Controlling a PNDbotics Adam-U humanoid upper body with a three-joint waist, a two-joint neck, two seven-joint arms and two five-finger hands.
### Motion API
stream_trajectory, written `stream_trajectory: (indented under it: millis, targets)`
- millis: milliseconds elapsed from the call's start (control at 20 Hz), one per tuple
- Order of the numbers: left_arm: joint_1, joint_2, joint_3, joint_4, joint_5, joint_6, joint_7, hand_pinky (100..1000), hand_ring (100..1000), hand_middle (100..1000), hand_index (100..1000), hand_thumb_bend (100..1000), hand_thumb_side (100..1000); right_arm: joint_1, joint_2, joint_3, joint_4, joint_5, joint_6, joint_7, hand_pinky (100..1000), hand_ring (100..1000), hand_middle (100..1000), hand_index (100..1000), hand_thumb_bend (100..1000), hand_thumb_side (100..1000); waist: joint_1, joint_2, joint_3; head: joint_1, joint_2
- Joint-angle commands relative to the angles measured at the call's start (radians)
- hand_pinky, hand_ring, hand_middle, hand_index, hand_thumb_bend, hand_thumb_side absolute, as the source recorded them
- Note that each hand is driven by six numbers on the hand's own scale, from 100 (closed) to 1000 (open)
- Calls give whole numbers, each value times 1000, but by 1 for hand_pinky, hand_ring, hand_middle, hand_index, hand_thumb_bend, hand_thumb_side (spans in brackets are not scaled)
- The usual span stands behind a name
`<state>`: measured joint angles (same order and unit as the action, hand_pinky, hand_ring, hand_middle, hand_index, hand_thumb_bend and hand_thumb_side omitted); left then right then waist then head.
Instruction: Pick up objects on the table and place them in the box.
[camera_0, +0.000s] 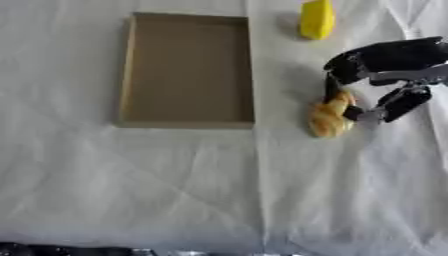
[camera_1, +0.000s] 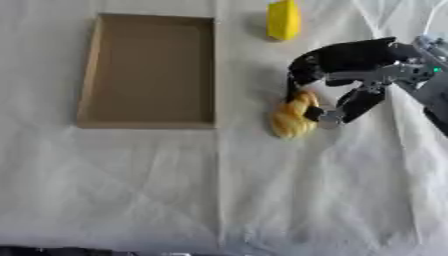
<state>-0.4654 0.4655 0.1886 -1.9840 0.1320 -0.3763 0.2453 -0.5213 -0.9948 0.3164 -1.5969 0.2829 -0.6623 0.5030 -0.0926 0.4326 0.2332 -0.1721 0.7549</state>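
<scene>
A shallow brown cardboard box (camera_0: 129, 70) lies open on the white cloth at the upper left, with nothing inside. To its right lies a golden, croissant-like pastry (camera_0: 329, 120). My right hand (camera_1: 346, 62) reaches in from the right edge and sits over the pastry's upper end, fingers and thumb curled down on either side of it and touching it. A yellow wedge-shaped object (camera_0: 317, 19) stands at the top, above the hand. The left hand does not show in either view.
A wrinkled white cloth (camera_0: 175, 185) covers the whole table. Dark parts of the robot's body (camera_0: 52, 250) line the bottom edge.
</scene>
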Motion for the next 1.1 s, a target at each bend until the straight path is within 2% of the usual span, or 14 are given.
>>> stream_trajectory:
  millis: [50, 350, 600, 750, 900, 1100]
  targets:
    - [-9, 18, 9, -16, -1, 0, -2, 878, 976, 808, 862, 100, 652, 0, -36, -31, -40, -94, -60, 80, 910, 663, 471, 658, 100, 100, 6, -22, -4, 1, -2]
    - [-9, 19, 11, -16, 1, 2, -2, 878, 975, 809, 863, 100, 652, 5, -55, -73, -116, -207, 17, 52, 904, 641, 451, 632, 100, 100, 6, -24, -7, 3, -12]
    - [-12, 25, 11, -16, 1, -2, 1, 877, 972, 808, 862, 100, 648, -5, -70, -123, -199, -278, 37, 24, 893, 634, 450, 628, 100, 100, 5, -26, -9, 5, -21]
    - [-15, 28, 10, -16, 2, -5, 3, 877, 969, 808, 862, 100, 637, -36, -69, -147, -248, -323, 54, 8, 886, 618, 448, 622, 100, 100, 5, -27, -10, 0, -30]
    - [-31, 30, -1, -16, 6, -22, 3, 875, 961, 806, 862, 100, 615, -135, -35, -135, -247, -337, 90, 12, 883, 606, 451, 620, 100, 100, 7, -28, -5, -19, -45]
    - [-78, 37, -33, -16, 23, -81, -4, 871, 942, 800, 861, 100, 556, -299, 67, -78, -160, -296, 118, 45, 871, 600, 451, 614, 100, 100, 8, -27, 22, -69, -62]
